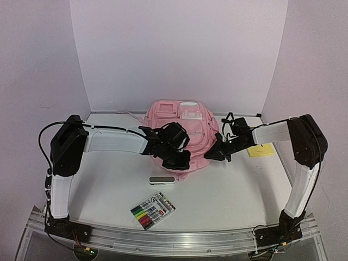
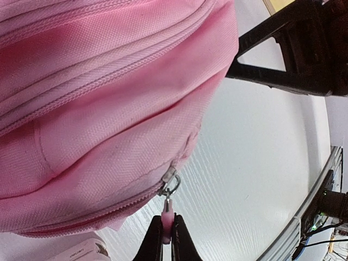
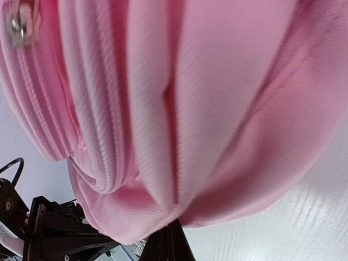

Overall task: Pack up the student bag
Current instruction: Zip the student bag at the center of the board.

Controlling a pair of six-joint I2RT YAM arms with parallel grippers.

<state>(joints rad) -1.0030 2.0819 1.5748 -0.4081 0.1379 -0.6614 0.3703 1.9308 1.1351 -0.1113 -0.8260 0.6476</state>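
Early days, by the look of it. Can see the bag [image 1: 182,130] lying at the back middle of the table [image 1: 234,190], front up, between the two arms. Out on the table: pens [image 1: 153,210] near the front, a small white box [image 1: 162,181] just in front of the bag, a yellow pad [image 1: 261,150] off to the right. So nothing packed, as far as can be told. Left to do: open the bag, put the things in, zip up. Looks like the opening step now. From above, can only tell that the left gripper [image 1: 181,163] and right gripper [image 1: 211,154] sit at the bag's near edge, one on each side. Too small there to see the jaws. Up close on the left wrist: closed tight on the pink zip pull [image 2: 167,222], at the end of a shut zip. Up close on the right wrist: closed too, tips right at the bag's bottom fold, likely pinching a bit of cloth, though hard to be sure. No pens in either close view, just a corner of the pad in the left one.
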